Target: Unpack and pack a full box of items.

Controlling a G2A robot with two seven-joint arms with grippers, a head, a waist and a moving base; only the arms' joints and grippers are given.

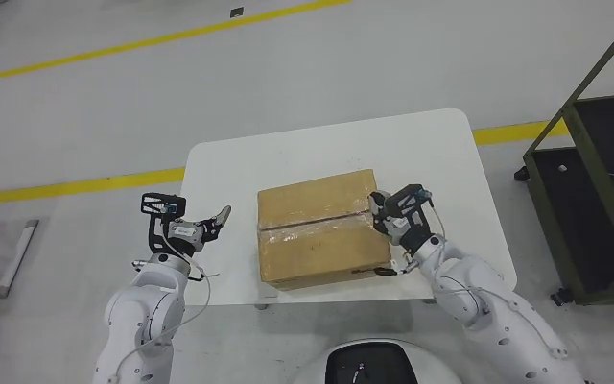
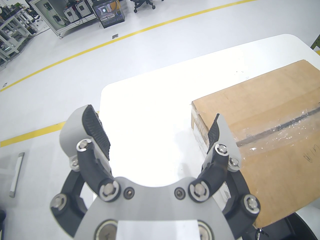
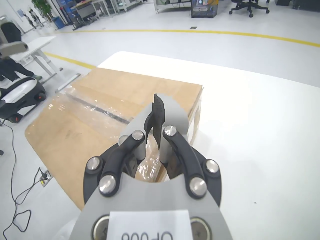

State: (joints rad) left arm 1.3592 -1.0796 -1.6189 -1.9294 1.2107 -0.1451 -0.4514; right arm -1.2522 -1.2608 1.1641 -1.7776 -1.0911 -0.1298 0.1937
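Observation:
A closed brown cardboard box (image 1: 318,228) sits in the middle of the white table (image 1: 422,154), its top seam sealed with clear tape (image 1: 312,224). My left gripper (image 1: 223,217) hovers over the table to the left of the box, open and holding nothing. The left wrist view has its open fingers (image 2: 153,116) beside the box's end face (image 2: 270,116). My right gripper (image 1: 379,206) is at the box's right edge, where the tape seam ends. In the right wrist view it (image 3: 157,103) is shut just above the box top (image 3: 100,93), with nothing visible between the pads.
Bare table surface (image 3: 250,113) lies behind and to the right of the box. A dark metal rack (image 1: 576,192) stands on the floor past the table's right side. Yellow floor lines (image 1: 173,36) run behind the table.

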